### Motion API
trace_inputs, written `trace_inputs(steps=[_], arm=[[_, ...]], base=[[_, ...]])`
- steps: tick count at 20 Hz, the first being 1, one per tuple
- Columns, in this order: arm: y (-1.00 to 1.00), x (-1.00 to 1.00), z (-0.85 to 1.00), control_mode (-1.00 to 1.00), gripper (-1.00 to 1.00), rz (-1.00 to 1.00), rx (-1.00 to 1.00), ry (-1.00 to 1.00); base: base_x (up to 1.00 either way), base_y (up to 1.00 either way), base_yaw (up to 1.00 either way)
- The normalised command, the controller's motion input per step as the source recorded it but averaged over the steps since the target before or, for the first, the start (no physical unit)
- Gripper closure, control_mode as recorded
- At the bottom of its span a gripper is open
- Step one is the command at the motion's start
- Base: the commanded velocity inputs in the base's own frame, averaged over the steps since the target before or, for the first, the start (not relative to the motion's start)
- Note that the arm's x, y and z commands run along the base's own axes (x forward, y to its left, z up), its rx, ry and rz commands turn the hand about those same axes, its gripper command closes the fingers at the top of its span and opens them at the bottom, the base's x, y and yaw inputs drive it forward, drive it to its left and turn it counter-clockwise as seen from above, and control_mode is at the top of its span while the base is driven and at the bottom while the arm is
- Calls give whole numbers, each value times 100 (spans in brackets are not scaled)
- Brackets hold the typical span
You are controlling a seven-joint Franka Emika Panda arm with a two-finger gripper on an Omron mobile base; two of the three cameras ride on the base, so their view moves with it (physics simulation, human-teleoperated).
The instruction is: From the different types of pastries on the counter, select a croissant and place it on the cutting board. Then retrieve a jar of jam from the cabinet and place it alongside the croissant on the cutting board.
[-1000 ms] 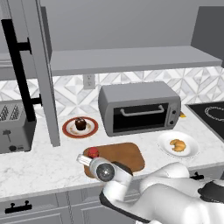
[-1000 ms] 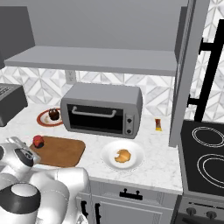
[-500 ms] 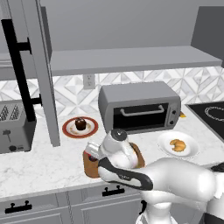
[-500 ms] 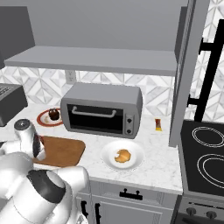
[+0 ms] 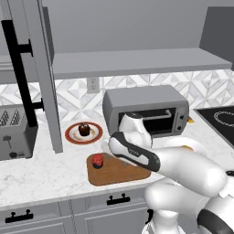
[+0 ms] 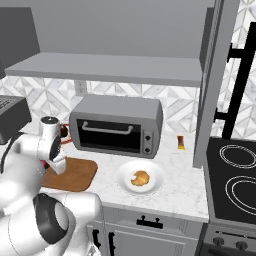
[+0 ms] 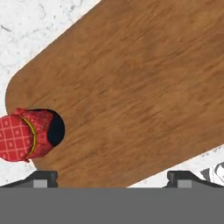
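The jar of jam [image 5: 97, 159], with its red checked lid [image 7: 17, 138], stands on the left end of the wooden cutting board [image 5: 119, 172]. My gripper [image 7: 112, 176] hangs open above the board's middle, to the right of the jar and apart from it, with nothing between its fingers. In the right base view my hand [image 6: 55, 150] points down over the board [image 6: 75, 174]. The croissant [image 6: 141, 177] lies on a white plate [image 6: 124, 176] right of the board. The cupcake [image 5: 83, 129] sits on a red-rimmed plate [image 5: 72, 135] behind the board. The cabinet door [image 5: 43, 77] stands open.
A grey toaster oven [image 5: 146, 107] stands right behind the board, close to my arm. A toaster [image 5: 13, 132] is at the left, a stove [image 6: 235, 175] at the right. The cabinet shelf [image 5: 137, 61] runs overhead. A small orange packet [image 6: 181, 142] lies by the wall.
My gripper was down at the jar on the board's left end; it has let go, risen and swung right over the board. The jar stays standing on the board.
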Motion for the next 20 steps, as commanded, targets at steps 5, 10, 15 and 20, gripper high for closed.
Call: trace_inputs(steps=[5,10,15,20], arm=[[-65,23,56,-100,-100,36,-20,11],[-69,0,25,-100,-100,56,-25,11],[-45,-2,0,-100,-100,29,-9,2],[-98,9,1,-100,-100,43,0,0]], base=[[0,0,0],[0,0,0],[0,0,0],[0,0,0]])
